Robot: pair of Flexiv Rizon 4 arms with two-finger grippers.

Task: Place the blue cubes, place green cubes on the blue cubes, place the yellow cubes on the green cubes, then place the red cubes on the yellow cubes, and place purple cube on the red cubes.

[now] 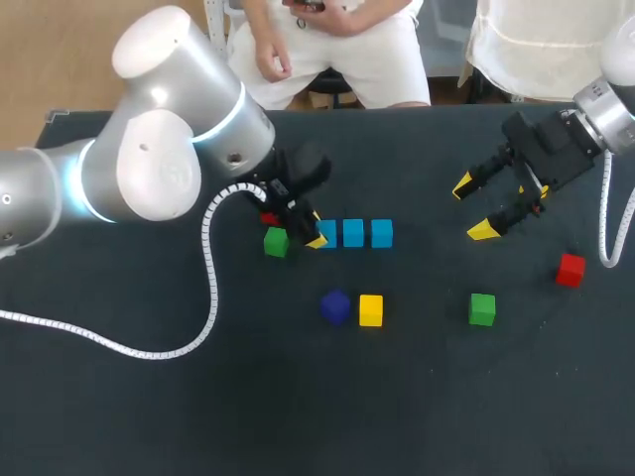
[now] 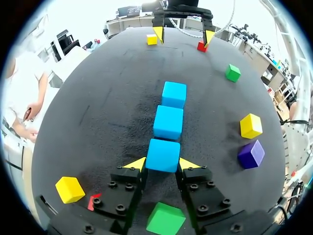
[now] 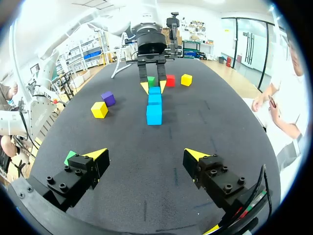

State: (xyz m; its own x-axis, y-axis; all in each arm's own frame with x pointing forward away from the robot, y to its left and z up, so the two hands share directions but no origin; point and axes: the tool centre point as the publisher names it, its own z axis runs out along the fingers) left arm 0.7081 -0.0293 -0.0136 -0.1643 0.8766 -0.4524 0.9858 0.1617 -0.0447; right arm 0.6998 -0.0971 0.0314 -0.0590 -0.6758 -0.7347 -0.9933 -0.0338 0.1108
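The left tool [image 2: 162, 164] is clenched on a small light-blue cube [image 2: 163, 155], its 2 yellow tips pressed against opposite side faces. That cube sits flat on the dark counter [image 1: 198, 416] as the near end of a straight row of 3, close against the second blue cube [image 2: 168, 122], with the third blue cube [image 2: 174, 94] just beyond. The right tool [image 1: 473, 208] hangs released and holds nothing, well apart from the row. One green cube [image 1: 276, 241] lies just beside the left tool, a second green cube [image 1: 482, 308] lies well apart from the row, a yellow cube [image 1: 370, 309] and a purple cube [image 1: 335, 306] sit side by side near the row, and a red cube [image 1: 570, 269] lies near the right tool. The cubes look small, light and rigid, with flat matte faces and crisp edges, so they should neither crush nor slip under a modest squeeze. Being light, they will likely skid at any stray nudge. The best hold is probably across 2 opposite side faces at mid-height, with the fingers square to them. In the packed row that means the free faces across the line, not the ones facing a neighbour. The purple cube seems turned relative to the row, so the wrist would need to match it. Stacking probably calls for a low, gentle release.
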